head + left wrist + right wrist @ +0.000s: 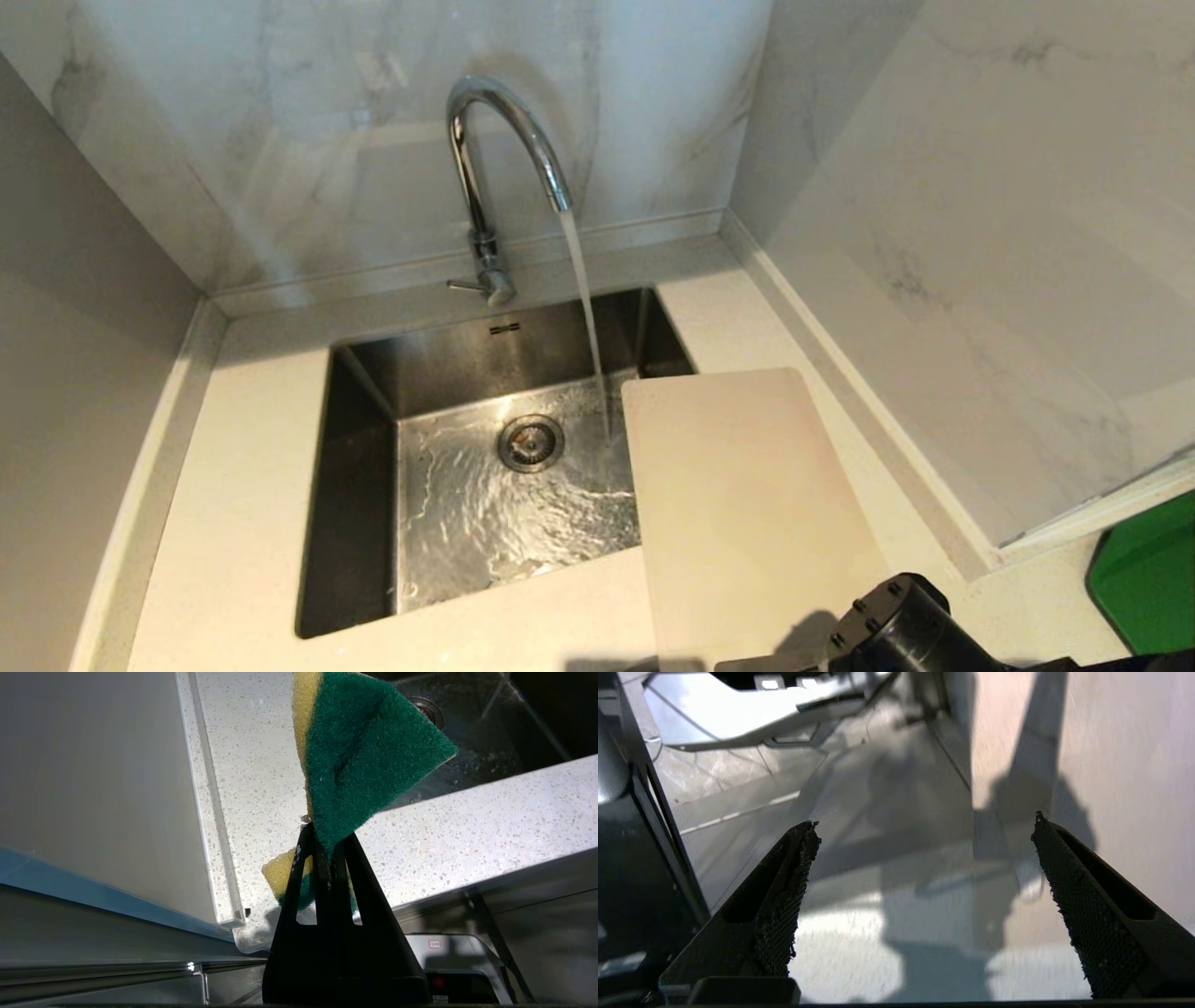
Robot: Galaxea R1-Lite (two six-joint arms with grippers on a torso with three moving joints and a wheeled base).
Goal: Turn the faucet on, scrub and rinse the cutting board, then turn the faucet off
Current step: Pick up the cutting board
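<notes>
The chrome faucet (485, 177) stands behind the sink (350, 485), its thin lever (464, 285) sticking out at the base. Water runs from the spout onto the sink floor, close to the cutting board's far left corner. The pale cutting board (738, 504) lies flat on the counter to the right, its left edge overhanging the sink. My left gripper (327, 840) is shut on a green and yellow sponge (369, 751) over the counter's front edge. My right gripper (923, 821) stands open and empty above the board's beige surface (1111, 765). Only the right arm's black wrist (896, 625) shows in the head view.
Marble walls close in the counter (233, 523) at the back and right. A drain (530, 442) sits in the wet sink floor. A green object (1144, 579) is at the far right, beyond the wall's end.
</notes>
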